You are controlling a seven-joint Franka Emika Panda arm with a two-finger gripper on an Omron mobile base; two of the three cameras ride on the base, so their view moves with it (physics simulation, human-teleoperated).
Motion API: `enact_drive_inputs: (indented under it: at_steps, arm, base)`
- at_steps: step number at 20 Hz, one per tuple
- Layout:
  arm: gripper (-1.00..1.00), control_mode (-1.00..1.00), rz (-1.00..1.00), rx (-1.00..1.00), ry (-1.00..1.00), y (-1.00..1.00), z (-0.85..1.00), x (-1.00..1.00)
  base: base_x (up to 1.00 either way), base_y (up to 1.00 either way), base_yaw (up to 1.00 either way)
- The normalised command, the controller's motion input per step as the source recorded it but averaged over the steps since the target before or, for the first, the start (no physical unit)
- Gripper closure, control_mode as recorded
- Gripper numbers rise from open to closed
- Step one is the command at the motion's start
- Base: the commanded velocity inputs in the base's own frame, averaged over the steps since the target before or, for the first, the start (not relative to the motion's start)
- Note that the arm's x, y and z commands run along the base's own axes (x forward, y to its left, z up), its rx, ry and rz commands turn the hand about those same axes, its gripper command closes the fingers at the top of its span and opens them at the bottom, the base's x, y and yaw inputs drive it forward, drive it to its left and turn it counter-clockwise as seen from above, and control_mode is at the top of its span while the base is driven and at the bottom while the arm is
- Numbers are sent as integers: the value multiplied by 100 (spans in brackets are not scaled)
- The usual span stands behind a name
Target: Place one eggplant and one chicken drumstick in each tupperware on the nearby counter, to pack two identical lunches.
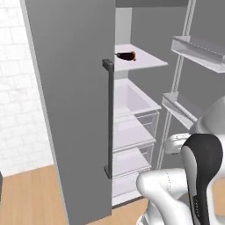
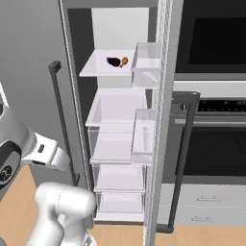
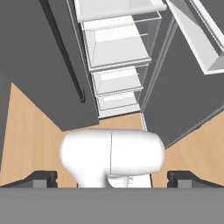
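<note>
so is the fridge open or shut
Open. The right door is swung out, showing the white shelves and, on the top shelf, a dark eggplant beside a drumstick. The left door looks shut.

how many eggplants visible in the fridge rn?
1. A dark eggplant lies on the top shelf of the open fridge, touching a chicken drumstick at its right. A second may be hidden; the task needs two.

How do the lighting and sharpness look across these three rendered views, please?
Left base view: flat, even light, mild softness, eggplant small. Right base view: fridge shelves bright, oven dark, no glare. Hand view: tool tips dim, edges slightly blurred.
</note>
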Motion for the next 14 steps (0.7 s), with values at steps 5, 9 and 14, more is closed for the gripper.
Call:
enact_drive_inputs:
  at_steps: [5, 9, 14]
  arm:
    - [-100, 100, 0, 0, 0, 0, 0, 0]
    - [-100, 100, 0, 0, 0, 0, 0, 0]
    - [-100, 100, 0, 0, 0, 0, 0, 0]
  base:
    - [70, 0, 0]
    - [5, -13, 0]
    - [10, -48, 0]
